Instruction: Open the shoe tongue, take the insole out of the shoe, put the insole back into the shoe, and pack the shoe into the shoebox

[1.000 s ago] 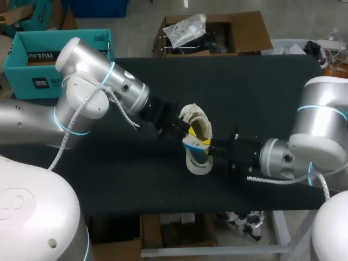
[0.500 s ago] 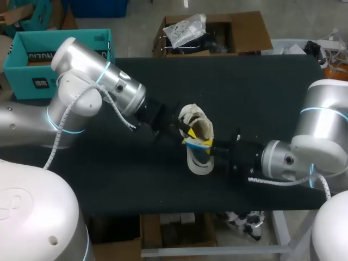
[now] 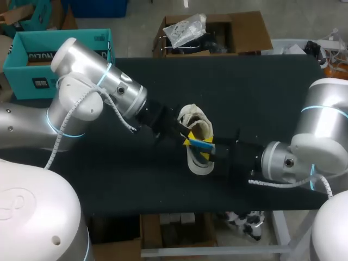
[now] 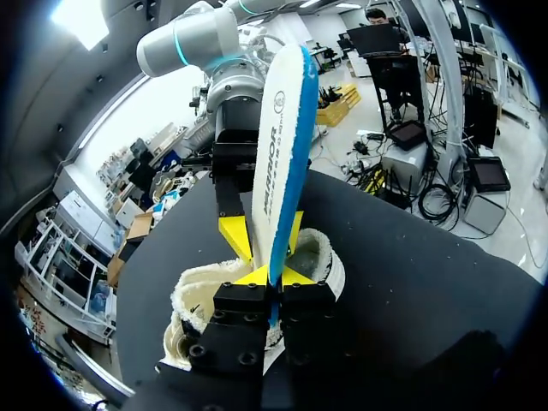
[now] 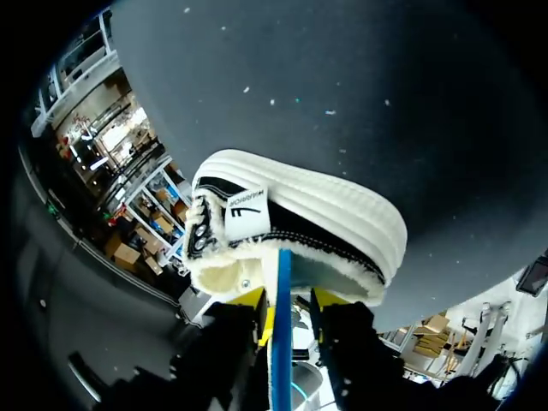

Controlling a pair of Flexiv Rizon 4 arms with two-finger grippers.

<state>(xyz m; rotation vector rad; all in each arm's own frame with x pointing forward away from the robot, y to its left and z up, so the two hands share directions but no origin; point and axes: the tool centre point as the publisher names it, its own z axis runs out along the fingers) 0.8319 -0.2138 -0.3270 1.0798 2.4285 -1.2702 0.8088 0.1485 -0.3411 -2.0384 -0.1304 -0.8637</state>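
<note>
A white shoe (image 3: 197, 130) with a fleece lining lies in the middle of the black table (image 3: 261, 87). Over its opening stands the blue-edged white insole (image 3: 202, 145), on edge. My left gripper (image 3: 188, 140) is shut on one end of the insole (image 4: 276, 171), just above the shoe (image 4: 199, 291). My right gripper (image 3: 213, 147) faces it from the other side. Its yellow fingertips (image 5: 260, 306) stand open on either side of the insole's edge (image 5: 282, 342), with a gap showing, above the shoe's heel (image 5: 291, 218). The teal shoebox (image 3: 22, 60) sits at the far left.
Bare black table surface lies all around the shoe. Both arms meet over the middle, my left arm (image 3: 92, 87) from the far left, my right arm (image 3: 304, 152) from the near right.
My right gripper has opened off the insole while my left gripper has stayed shut on it. The insole still stands on edge over the shoe's opening.
</note>
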